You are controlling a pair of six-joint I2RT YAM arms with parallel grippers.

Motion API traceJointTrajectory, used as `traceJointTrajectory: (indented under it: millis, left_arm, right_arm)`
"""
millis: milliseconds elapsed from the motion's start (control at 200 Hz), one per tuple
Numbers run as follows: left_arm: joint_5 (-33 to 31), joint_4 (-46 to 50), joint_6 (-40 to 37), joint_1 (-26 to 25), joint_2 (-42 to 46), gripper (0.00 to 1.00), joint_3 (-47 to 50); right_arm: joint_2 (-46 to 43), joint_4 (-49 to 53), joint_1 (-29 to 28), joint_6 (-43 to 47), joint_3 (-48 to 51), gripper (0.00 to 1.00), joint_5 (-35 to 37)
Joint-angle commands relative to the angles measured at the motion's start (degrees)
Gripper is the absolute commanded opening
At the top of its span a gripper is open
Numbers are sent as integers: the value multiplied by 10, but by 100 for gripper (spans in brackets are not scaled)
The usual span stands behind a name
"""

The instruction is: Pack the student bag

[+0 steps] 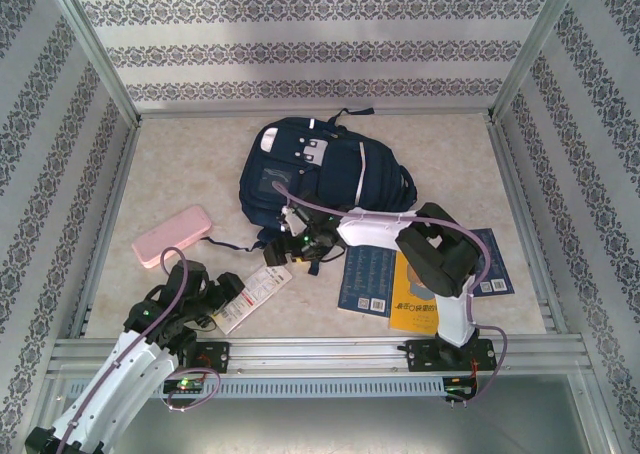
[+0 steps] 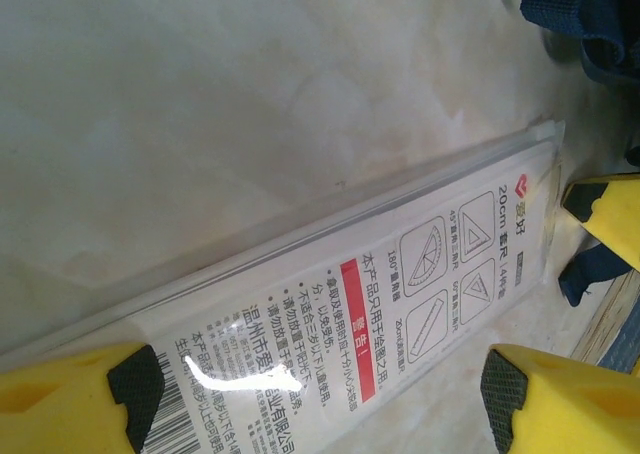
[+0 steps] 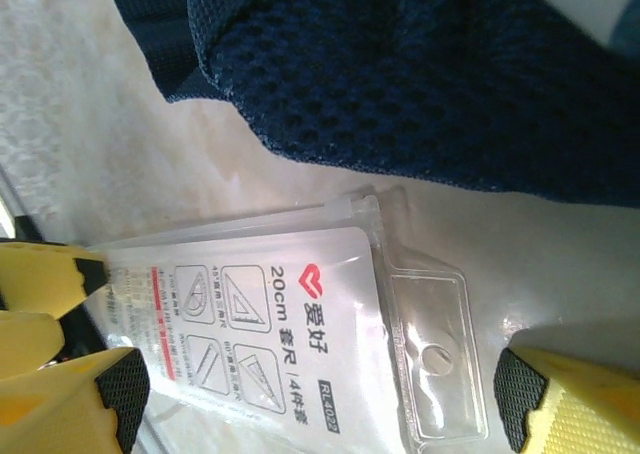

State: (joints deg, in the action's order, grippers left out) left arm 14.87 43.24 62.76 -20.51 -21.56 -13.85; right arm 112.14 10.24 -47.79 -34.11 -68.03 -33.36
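Straddling the ruler pack (image 1: 255, 296) with both pincers open and empty, you have the left gripper (image 2: 318, 384) over its near end and the right gripper (image 3: 320, 394) over its far end. The bag (image 1: 320, 174) lies just beyond, along the pack's axis.

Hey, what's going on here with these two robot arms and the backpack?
The arms are working at packing the student bag, which lies on the table. Right now both are at a clear ruler set pack lying flat in front of the bag. The left gripper stands open at its barcode end. The right gripper stands open at its hang-tab end, beside the bag's mesh strap. Neither is gripping it. A pink pencil case and some books lie on the table outside the bag.
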Motion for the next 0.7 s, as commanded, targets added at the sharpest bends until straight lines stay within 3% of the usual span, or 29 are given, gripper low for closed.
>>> traceJointTrajectory:
  millis: [0, 410, 540, 695]
  left_arm:
    - [9, 32, -22, 5, -3, 86, 54]
    - [4, 10, -47, 5, -6, 85, 69]
    - [4, 18, -51, 5, -7, 85, 66]
    - [3, 25, -55, 5, -7, 85, 57]
  right_arm:
    - [40, -37, -15, -30, -8, 89, -125]
    - [65, -139, -30, -114, 0, 81, -224]
    - [25, -63, -13, -61, 3, 80, -155]
    - [-49, -39, 9, -85, 56, 81, -64]
